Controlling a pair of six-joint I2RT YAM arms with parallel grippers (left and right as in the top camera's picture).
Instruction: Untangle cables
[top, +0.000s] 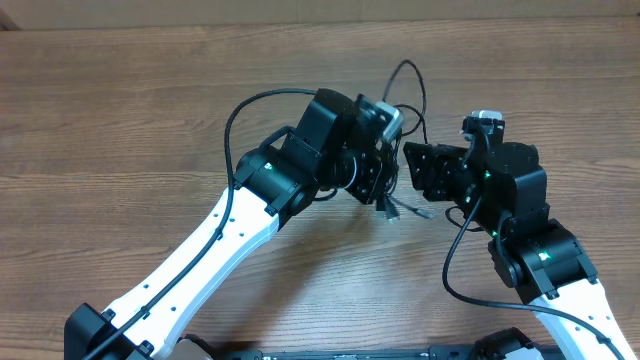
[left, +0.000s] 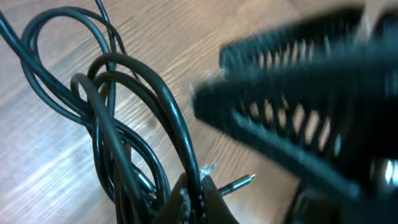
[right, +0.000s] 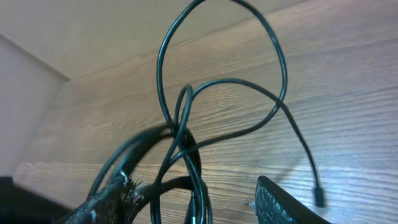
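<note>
We see the left gripper (left: 193, 198) clenched tight on the cables (right: 188, 152) — its two tips are pressed together with the black cords pinched between them. From that pinch the cords go up and away from the tips in a bunch of loops that cross over each other, and we cannot tell which cord is which in the knot. Just beside the left gripper's tips a small metal plug (left: 239, 182) pokes out, high above the wooden table (top: 150, 100). The right gripper (top: 418, 172) sits right in front of the left one, tip to tip and very close. In the left wrist view it is a big blurry shape with ribbed fingers. Its jaws are released — the two fingers (right: 283, 202) stand well apart. The bunch of cords runs down between them, closer to one finger, and we cannot tell if it touches that finger, but nothing is squeezed. Past the right gripper's tips a wide loop stands up in the air. One thin cord swings out from the tangle and down by the other finger, ending in a small dark plug (right: 318, 196) well above the table. From above, the tangle sits between and under the two grippers, with one loop sticking out on their far side.
</note>
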